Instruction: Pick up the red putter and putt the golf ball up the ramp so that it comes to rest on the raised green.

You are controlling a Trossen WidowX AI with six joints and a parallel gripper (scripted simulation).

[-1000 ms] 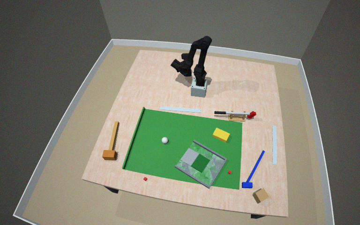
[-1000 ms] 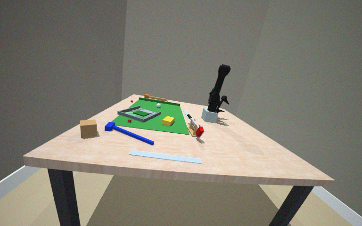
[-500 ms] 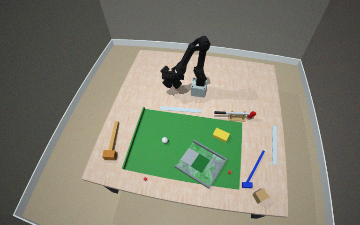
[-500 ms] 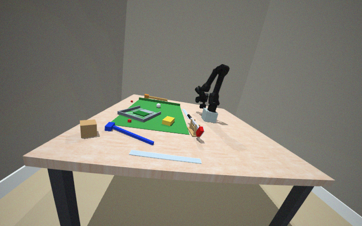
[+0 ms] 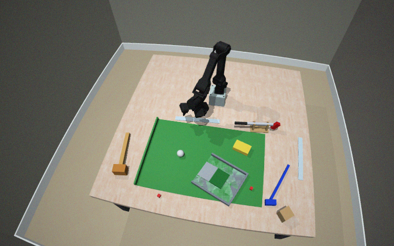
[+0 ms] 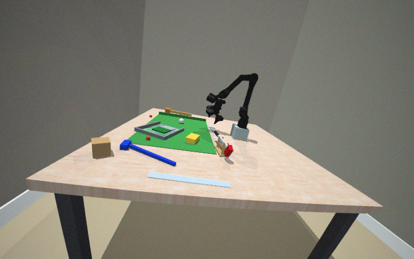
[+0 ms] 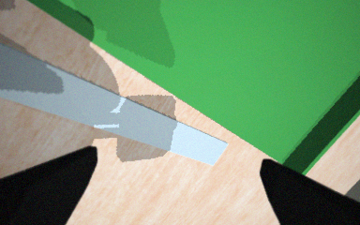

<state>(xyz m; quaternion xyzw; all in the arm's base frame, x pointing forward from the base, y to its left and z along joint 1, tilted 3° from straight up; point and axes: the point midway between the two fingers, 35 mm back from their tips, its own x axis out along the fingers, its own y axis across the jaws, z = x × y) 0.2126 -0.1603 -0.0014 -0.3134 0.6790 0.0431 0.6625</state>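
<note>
My gripper (image 6: 217, 118) hangs in the air with its fingers spread nearly as wide as they go and nothing between them, and right beneath me a pale blue strip (image 7: 141, 124) lies on the table (image 7: 187, 197) along the edge of the green mat (image 7: 262, 70). Further off, the red putter (image 5: 257, 123) rests on its small wooden stand (image 5: 259, 127) just beyond the mat's corner. The golf ball (image 5: 180, 152) sits on the mat, near the raised green (image 5: 219, 178).
</note>
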